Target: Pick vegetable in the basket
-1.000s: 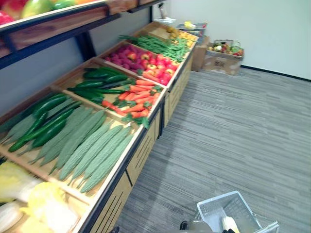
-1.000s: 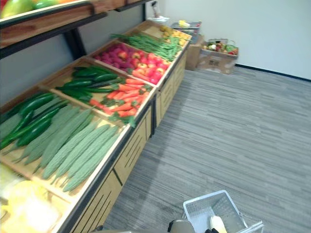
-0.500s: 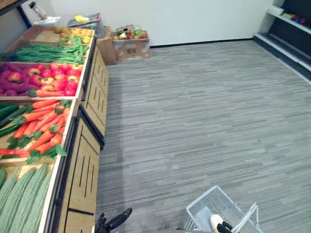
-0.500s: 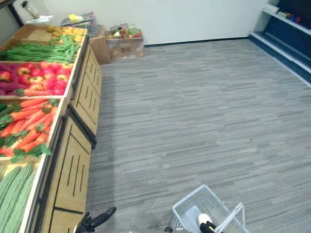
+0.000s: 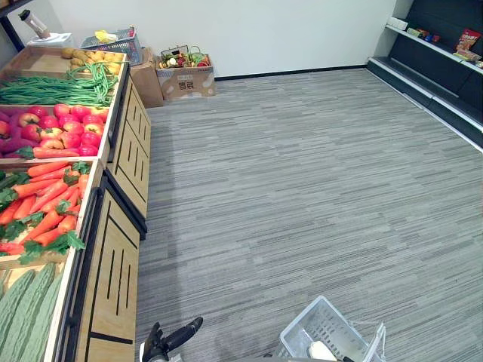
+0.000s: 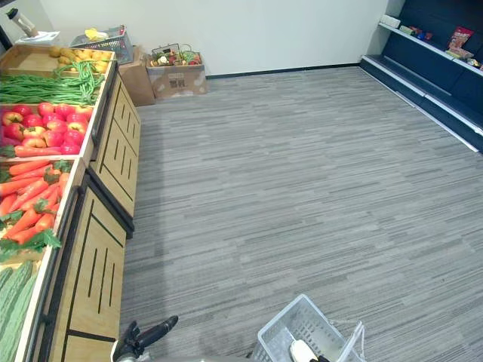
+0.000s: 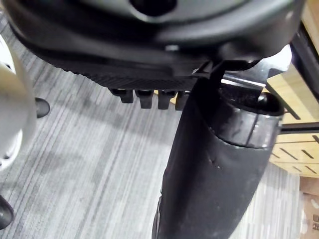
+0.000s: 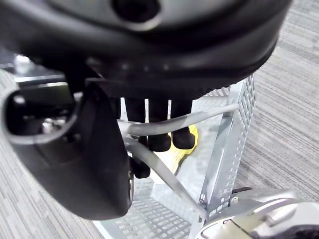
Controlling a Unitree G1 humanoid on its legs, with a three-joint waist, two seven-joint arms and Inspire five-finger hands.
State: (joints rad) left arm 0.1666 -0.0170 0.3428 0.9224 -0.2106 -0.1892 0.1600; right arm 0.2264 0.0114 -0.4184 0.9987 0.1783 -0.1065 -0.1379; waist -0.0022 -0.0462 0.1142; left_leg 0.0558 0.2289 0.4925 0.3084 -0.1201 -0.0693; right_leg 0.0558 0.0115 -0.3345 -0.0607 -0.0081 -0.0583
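Floor [image 5: 317,166] wider now, basket [image 5: 323,323] seemingly in right hand [image 8: 70,164]

We see the left hand [image 7: 149,45] as a glossy black, rounded shell with a strip of fine ribbed texture along its edge. Its fingers [image 7: 145,97] are short, square-tipped and matte black, set in a tight row. The thumb [image 7: 214,169] is a thick, smooth black cylinder with a shiny rounded collar. The right hand [image 8: 164,55] wears the same black casing, with a round recess near the wrist. Its fingers [image 8: 159,139] have rounded tips, and the bulky thumb housing [image 8: 70,164] carries small silvery screws.
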